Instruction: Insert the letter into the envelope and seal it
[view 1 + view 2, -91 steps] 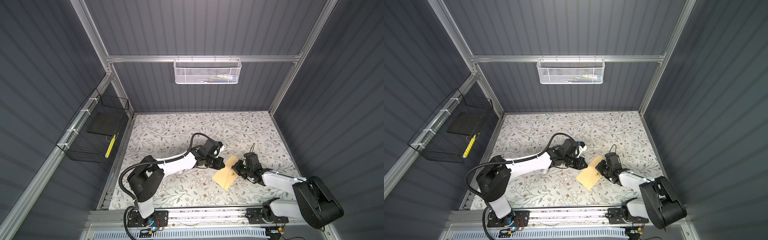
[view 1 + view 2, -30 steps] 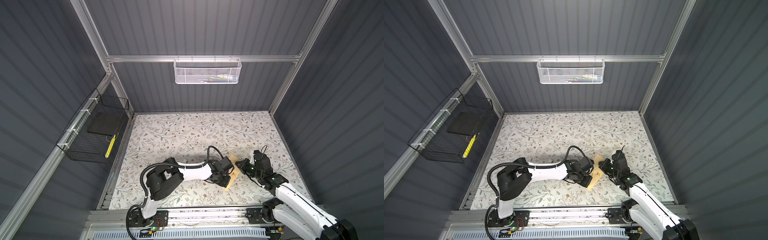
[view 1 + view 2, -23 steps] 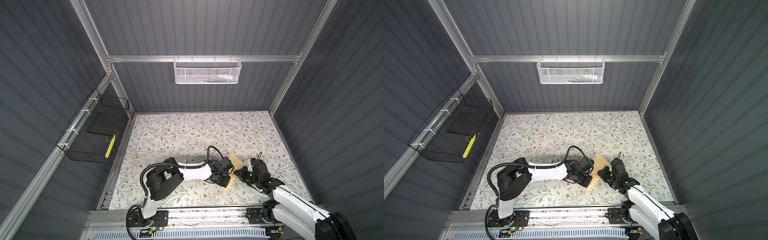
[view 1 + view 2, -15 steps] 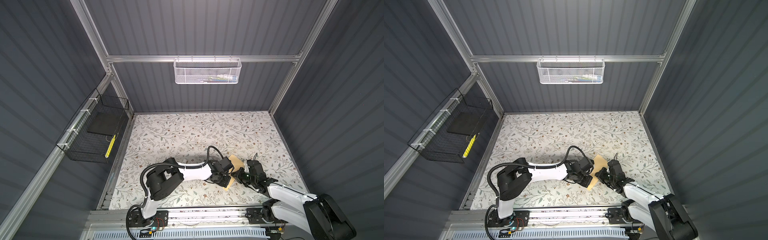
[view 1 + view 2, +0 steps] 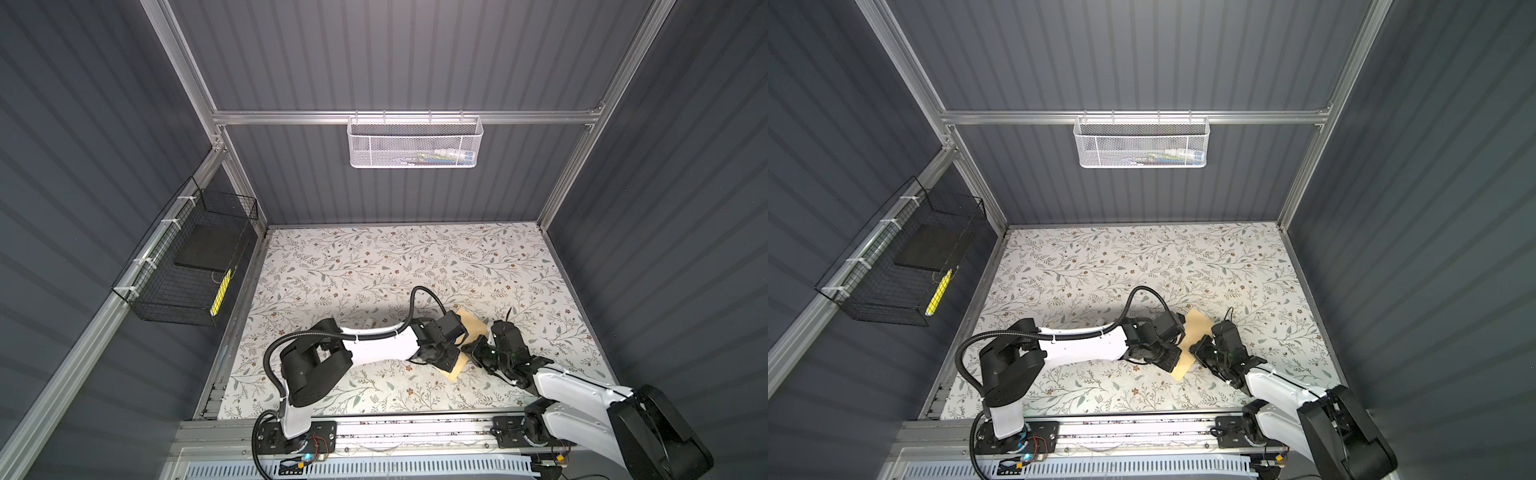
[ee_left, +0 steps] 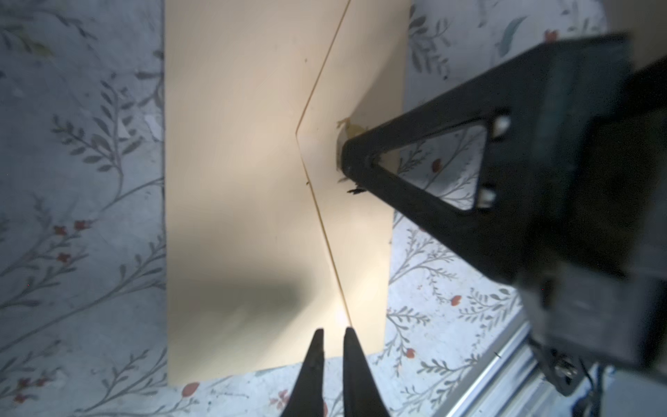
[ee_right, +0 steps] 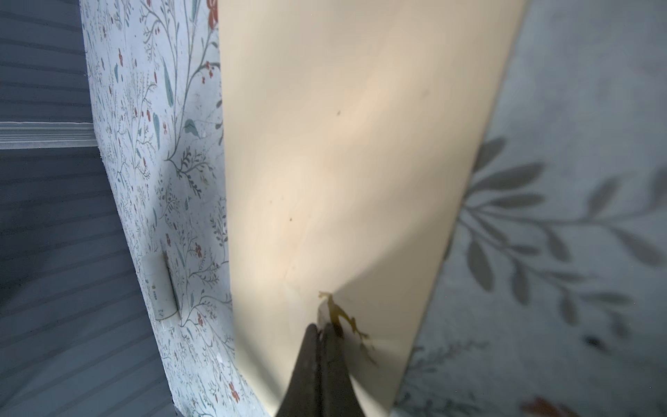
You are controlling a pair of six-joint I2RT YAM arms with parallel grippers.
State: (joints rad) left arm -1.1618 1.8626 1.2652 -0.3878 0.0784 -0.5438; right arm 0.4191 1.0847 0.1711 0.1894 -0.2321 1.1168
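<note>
In both top views the envelope (image 5: 469,321) is lying flat on the floral desk (image 5: 374,257). The left gripper (image 5: 449,360) is hanging over the envelope's near end, and the right gripper (image 5: 476,347) is meeting the envelope's right side.

From the left wrist, the left fingers (image 6: 317,348) are standing barely parted above the envelope's end, gripping nothing. The right gripper's tip is pressing on the folded-down flap (image 6: 361,72).

From the right wrist, the right fingers (image 7: 310,346) are clenched together, tips touching a dark mark (image 7: 341,314) on the envelope. A small white stick (image 7: 160,285) is lying on the desk beside the envelope.
</note>
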